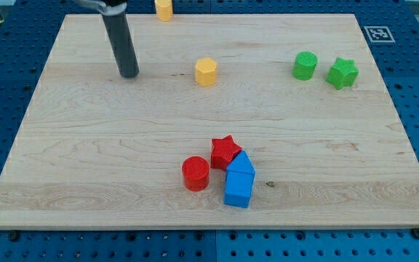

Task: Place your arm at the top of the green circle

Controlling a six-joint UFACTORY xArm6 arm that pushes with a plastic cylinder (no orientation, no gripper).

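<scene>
The green circle (305, 65) sits near the view's top right on the wooden board (86, 160). A green star (342, 73) lies just to its right, close but apart. My tip (129, 74) rests on the board in the view's upper left, far to the left of the green circle. The dark rod rises from it toward the view's top.
A yellow hexagon (206, 72) lies between my tip and the green circle. Another yellow block (164, 9) sits at the board's top edge. A red circle (196, 173), red star (225, 151) and two blue blocks (239, 182) cluster near the bottom centre.
</scene>
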